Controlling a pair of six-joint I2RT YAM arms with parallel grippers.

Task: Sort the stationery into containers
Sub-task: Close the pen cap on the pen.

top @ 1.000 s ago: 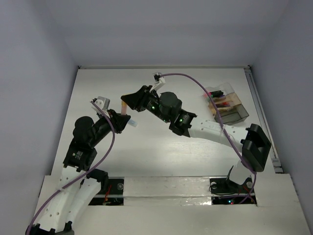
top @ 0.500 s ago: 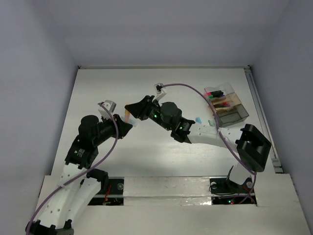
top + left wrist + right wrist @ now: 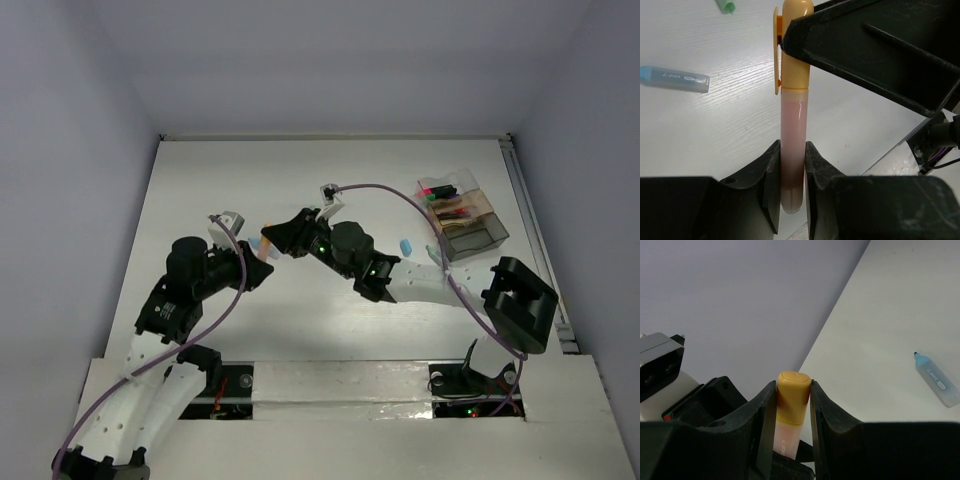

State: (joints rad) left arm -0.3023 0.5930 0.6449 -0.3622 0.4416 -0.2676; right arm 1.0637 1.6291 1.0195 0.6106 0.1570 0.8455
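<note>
One highlighter (image 3: 792,112) with an orange cap and a translucent pink body is held by both grippers at once, above the table. My left gripper (image 3: 792,162) is shut on the tail end of its body. My right gripper (image 3: 793,387) is shut on the orange cap (image 3: 792,400). From above, the two grippers meet left of the table's middle, left gripper (image 3: 256,264) nearer, right gripper (image 3: 276,238) farther, and only a sliver of the highlighter (image 3: 264,241) shows between them. The clear compartment container (image 3: 478,232) stands at the right with several pens and highlighters in it.
A pale blue highlighter (image 3: 406,245) lies loose on the table between the grippers and the container, also seen as the blue highlighter (image 3: 675,79) and the blue highlighter (image 3: 936,380). A green item (image 3: 726,5) lies at the top edge of the left wrist view. Walls close the table in.
Both grippers have drifted together toward the near edge and a little right, still holding the same highlighter. The right forearm shifted, uncovering the blue highlighter on the table.
</note>
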